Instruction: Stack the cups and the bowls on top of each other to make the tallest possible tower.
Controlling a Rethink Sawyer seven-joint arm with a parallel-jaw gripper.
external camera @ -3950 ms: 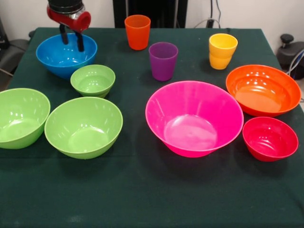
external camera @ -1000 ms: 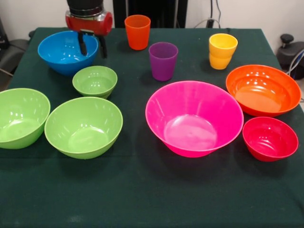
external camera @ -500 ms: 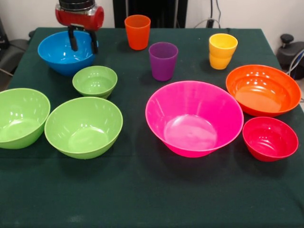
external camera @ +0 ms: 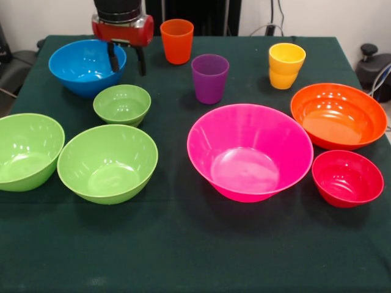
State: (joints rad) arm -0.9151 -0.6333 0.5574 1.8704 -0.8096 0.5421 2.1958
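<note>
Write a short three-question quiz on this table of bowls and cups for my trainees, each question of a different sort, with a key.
1. True or false: the gripper grips the purple cup.
2. Which bowl lies nearest the orange bowl? A) blue bowl B) small red bowl C) smallest green bowl
3. Fill in: the yellow cups stand as a nested stack of ____.

Key: 1. False: its jaws hang open and empty by the blue bowl's rim. 2. B. 3. Two.
</note>
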